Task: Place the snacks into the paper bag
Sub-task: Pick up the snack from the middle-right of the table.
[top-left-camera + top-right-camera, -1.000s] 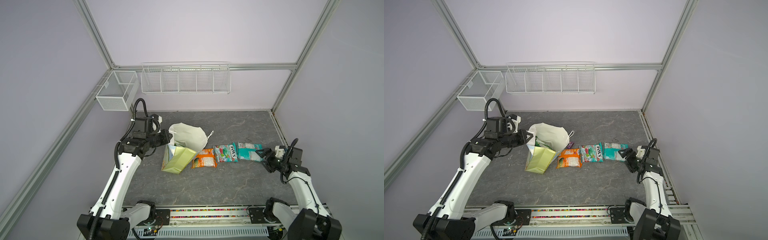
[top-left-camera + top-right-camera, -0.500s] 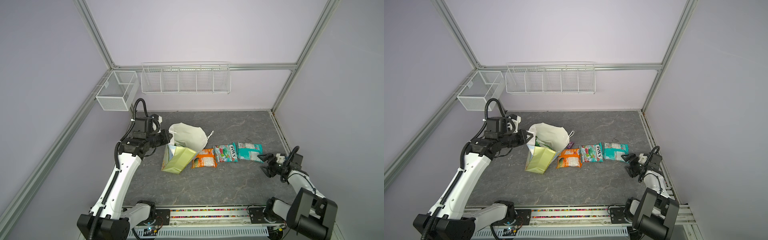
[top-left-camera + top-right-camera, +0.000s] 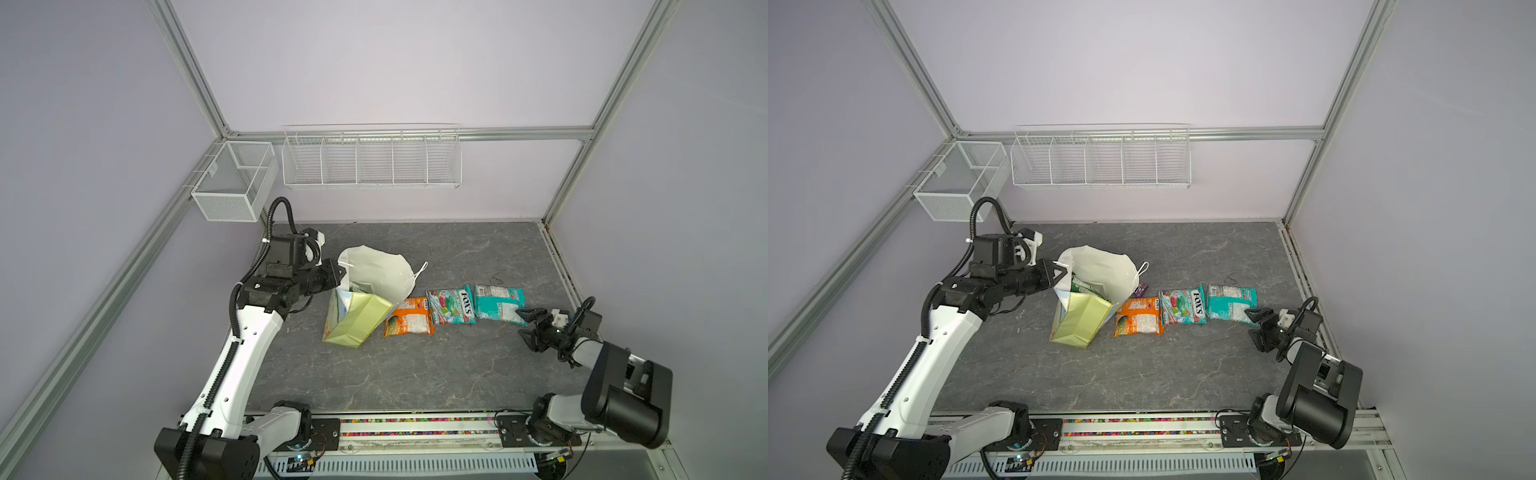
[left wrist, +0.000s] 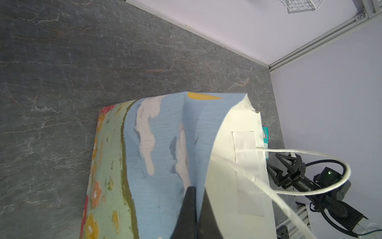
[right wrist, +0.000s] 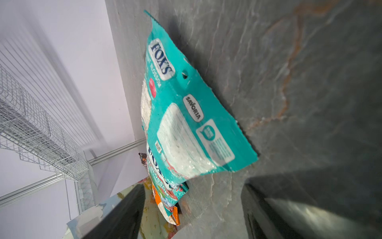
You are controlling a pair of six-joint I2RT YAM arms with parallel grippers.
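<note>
The paper bag [image 3: 358,319] is being propped at a tilt on the table [image 3: 415,374], left of the middle. Its rim is being pinched by the left gripper [image 4: 196,193], whose jaws are clamped together on the paper so that the white mouth is being held wide. A green packet [image 3: 1083,286] is already being shown inside the bag, and a small purple pack [image 3: 1143,287] is just being glimpsed behind it. Three pouches are lying in a row just beside the bag: the orange pouch [image 3: 409,319], the teal-red FOX'S pouch [image 3: 451,306] and the teal pouch [image 3: 498,302]. The right gripper [image 3: 523,322] is being held low over the table with its jaws apart, one fingertip at the teal pouch's near corner and nothing between them. The pick of that pouch is judged to be the step in hand. Next, the jaws are to be closed on the pouch's thin edge, then the pouch carried to the open mouth.
</note>
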